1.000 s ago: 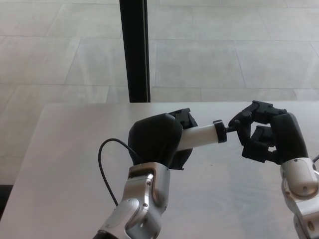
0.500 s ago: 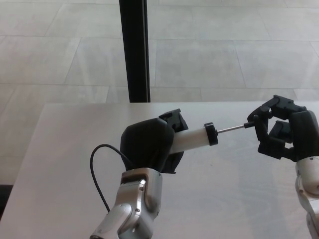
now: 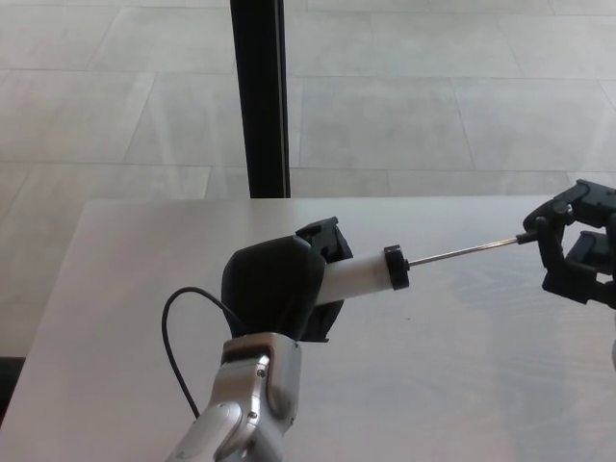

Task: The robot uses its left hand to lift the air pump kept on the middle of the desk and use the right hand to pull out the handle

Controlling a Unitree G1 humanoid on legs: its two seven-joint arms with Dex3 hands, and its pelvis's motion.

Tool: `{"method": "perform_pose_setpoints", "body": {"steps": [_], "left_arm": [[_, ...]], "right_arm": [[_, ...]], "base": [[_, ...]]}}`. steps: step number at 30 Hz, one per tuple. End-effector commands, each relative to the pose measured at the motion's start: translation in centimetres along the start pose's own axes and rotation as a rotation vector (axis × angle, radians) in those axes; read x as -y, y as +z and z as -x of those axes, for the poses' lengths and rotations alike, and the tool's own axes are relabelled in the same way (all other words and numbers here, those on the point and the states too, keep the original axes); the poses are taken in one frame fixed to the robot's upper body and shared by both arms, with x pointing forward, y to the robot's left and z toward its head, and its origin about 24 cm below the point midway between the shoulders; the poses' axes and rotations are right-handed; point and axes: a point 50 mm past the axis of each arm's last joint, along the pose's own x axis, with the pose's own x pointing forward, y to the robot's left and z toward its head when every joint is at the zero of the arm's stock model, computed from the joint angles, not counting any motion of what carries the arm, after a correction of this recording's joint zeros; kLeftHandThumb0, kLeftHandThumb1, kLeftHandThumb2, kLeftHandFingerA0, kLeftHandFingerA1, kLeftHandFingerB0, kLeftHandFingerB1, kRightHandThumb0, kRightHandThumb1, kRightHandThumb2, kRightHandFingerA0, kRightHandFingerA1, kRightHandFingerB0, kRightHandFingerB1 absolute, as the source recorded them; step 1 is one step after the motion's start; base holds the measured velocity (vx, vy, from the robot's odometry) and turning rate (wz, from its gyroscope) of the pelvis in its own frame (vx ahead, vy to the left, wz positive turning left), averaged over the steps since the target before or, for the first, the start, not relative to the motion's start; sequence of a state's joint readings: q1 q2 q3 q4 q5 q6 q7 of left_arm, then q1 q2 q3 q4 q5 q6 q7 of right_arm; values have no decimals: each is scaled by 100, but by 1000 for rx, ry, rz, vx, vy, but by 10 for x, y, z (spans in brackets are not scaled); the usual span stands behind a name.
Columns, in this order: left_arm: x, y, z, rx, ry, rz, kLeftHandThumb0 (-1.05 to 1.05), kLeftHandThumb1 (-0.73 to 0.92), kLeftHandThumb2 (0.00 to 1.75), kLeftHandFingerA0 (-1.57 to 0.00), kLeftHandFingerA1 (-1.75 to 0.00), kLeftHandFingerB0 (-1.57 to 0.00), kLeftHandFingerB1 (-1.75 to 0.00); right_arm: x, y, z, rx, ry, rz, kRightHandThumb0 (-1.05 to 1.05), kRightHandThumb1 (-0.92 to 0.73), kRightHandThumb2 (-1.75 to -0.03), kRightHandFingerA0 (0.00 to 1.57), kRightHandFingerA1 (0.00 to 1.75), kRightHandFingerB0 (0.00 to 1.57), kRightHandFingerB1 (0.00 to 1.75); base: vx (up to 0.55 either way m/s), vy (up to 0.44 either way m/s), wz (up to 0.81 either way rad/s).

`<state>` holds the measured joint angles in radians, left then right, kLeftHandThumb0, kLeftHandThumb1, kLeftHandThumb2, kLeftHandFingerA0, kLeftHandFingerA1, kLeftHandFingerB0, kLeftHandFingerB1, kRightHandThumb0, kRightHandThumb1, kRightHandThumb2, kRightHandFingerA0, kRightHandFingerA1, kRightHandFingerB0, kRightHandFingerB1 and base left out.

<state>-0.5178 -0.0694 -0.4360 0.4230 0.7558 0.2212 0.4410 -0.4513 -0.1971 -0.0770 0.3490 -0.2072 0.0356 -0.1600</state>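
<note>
Pump lifted, rod drawn out.
Left hand [image 3: 274, 289] closed around pump [image 3: 361, 277], above mid-desk [image 3: 115, 289]. Long axis runs left-right, cap end pointing right, slightly up. Right hand [image 3: 576, 252] pinches handle [image 3: 527, 238] at rod [image 3: 462, 253] tip, in line for pulling rightward.

Bare desk [image 3: 462, 366] lies open beneath the extended rod [image 3: 462, 254].

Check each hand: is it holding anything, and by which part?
The left hand holds the air pump by the rear of its white barrel. The right hand grips the handle at the end of the drawn-out rod.
</note>
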Motion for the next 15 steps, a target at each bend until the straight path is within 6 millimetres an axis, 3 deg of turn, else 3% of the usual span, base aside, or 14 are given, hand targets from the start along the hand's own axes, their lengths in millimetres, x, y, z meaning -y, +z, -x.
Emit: {"method": "perform_pose_setpoints", "body": {"steps": [1, 11, 14, 15], "left_arm": [[-5, -10, 1, -5, -1, 2, -12, 50, 114, -93, -175, -75, -158], [-5, -16, 4, -29, -12, -6, -13, 54, 108, -96, -175, -78, -153], [-5, -16, 5, -33, -13, 4, -13, 52, 112, -95, -175, -78, -155], [-5, -16, 5, -36, -17, 5, -13, 52, 112, -95, -175, -76, -157]], "right_arm": [[23, -13, -1, -41, -67, 37, -11, -54, -112, 97, 167, 81, 140], [37, -18, -2, -68, -77, 7, -9, -50, -115, 92, 162, 83, 144], [36, -18, -2, -54, -75, -11, -8, -52, -113, 92, 159, 86, 135], [35, -18, -2, -54, -73, -35, -9, -56, -103, 89, 145, 87, 120]], "base": [[0, 0, 0], [0, 0, 0], [0, 0, 0], [0, 0, 0]]}}
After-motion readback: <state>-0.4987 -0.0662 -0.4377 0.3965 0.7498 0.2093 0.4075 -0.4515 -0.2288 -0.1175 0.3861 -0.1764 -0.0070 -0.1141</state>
